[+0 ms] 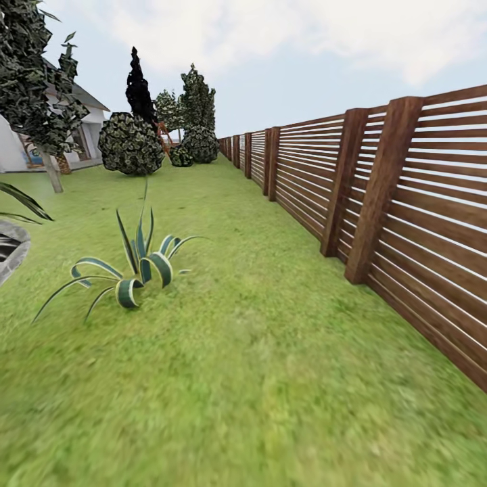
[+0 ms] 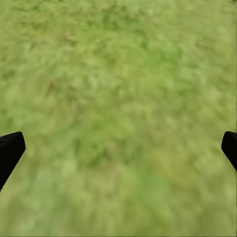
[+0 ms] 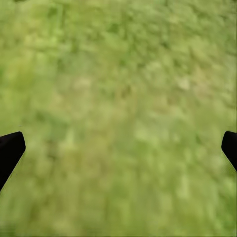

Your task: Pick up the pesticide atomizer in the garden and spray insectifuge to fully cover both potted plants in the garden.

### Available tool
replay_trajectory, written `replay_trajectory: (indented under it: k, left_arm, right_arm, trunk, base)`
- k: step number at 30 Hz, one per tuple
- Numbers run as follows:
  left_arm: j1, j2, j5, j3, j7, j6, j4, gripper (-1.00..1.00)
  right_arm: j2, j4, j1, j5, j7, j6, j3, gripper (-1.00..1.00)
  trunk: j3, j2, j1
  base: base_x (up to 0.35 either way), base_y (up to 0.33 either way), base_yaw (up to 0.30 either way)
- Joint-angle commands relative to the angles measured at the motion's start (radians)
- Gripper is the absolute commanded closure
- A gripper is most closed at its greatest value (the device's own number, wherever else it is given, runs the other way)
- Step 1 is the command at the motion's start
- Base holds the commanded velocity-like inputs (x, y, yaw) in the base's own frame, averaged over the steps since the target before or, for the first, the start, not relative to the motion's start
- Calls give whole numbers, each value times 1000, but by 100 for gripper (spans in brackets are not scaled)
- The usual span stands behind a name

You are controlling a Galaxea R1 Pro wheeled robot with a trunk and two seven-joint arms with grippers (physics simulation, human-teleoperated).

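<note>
Lawn [image 1: 270, 379] beside fence [image 1: 379, 196]; both jaws spread wide over bare grass.

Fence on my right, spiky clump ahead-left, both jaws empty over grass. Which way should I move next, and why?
Probably turn the base left. The slatted fence closes off the right, and the spiky clump is no potted rosette. Leftward lie a grey stone edge and the white house. The left gripper and right gripper stand open over lawn.
</note>
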Motion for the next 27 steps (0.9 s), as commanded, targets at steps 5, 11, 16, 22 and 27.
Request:
replay_trajectory:
  k: [5,11,16,22,27]
  left_arm:
    - [-1,0,6,6,-11,-2,1,-100]
    - [-1,0,6,4,-11,-2,1,-100]
    - [-1,0,6,4,-11,-2,2,-100]
    - [-1,0,6,4,-11,-2,2,-100]
    - [-1,0,6,4,-11,-2,2,-100]
  right_arm:
    - [0,0,-1,0,0,-3,-1,-100]
    - [0,1,-1,1,0,-3,-1,-100]
    - [1,1,-1,2,0,-3,-1,-100]
    - [1,1,-1,2,0,-3,0,-100]
    - [1,1,-1,2,1,-3,1,-100]
  trunk:
    - [-1,0,0]
    - [-1,0,0]
    - [-1,0,0]
    - [-1,0,0]
    - [-1,0,0]
  base:
    - [338,0,0]
    - [338,0,0]
    - [335,-96,0]
    - [325,-160,0]
    - [323,-167,0]
